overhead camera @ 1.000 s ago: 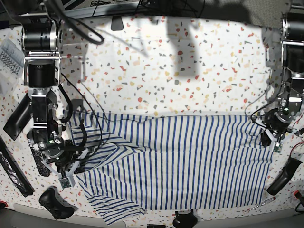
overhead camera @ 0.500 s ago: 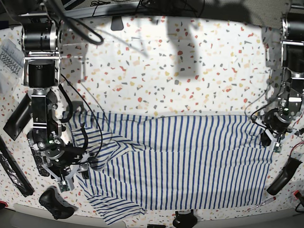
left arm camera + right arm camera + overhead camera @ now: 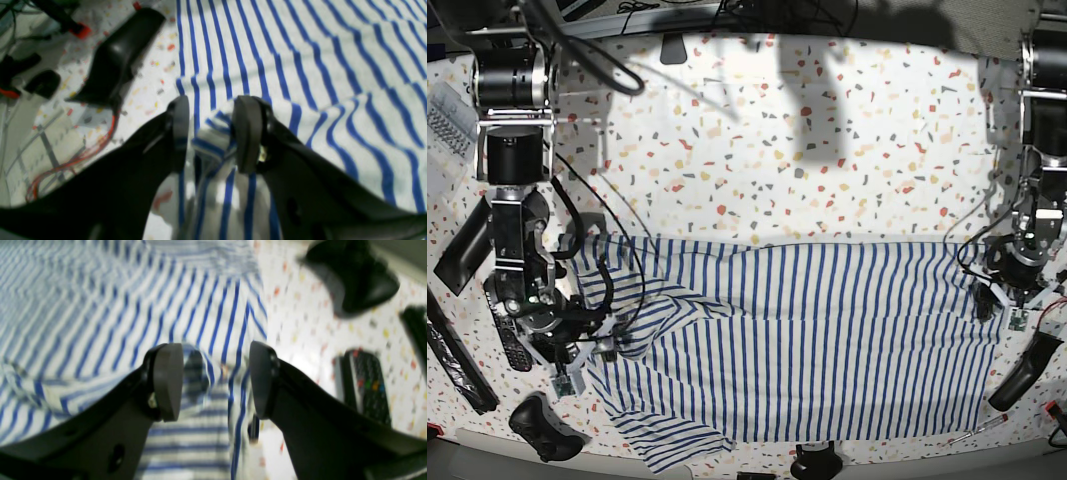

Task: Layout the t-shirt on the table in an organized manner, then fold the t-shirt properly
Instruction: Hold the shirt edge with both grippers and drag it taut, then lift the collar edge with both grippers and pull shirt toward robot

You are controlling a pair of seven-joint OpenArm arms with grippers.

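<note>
The white, blue-striped t-shirt [image 3: 807, 340] lies spread across the near half of the speckled table [image 3: 777, 150], with a rumpled fold and a sleeve at its left end. My left gripper [image 3: 1000, 300] sits at the shirt's right edge. In the left wrist view its jaws [image 3: 211, 133] stand apart, and a raised ridge of striped cloth [image 3: 213, 143] lies loose between them. My right gripper [image 3: 590, 357] is at the shirt's left edge. In the right wrist view it is open [image 3: 217, 380] over the cloth [image 3: 200, 323], with nothing pinched.
A black game controller [image 3: 545, 428] lies at the near left corner, and a remote [image 3: 367, 386] lies beside the right gripper. A black handle-shaped object [image 3: 1024, 370] and red wires [image 3: 76, 160] lie near the left gripper. A keyboard [image 3: 447, 120] sits at the far left.
Both grippers opened and let go of the shirt's edges, the right one first and the left one just now. The left gripper barely moved. The shirt stays spread.
</note>
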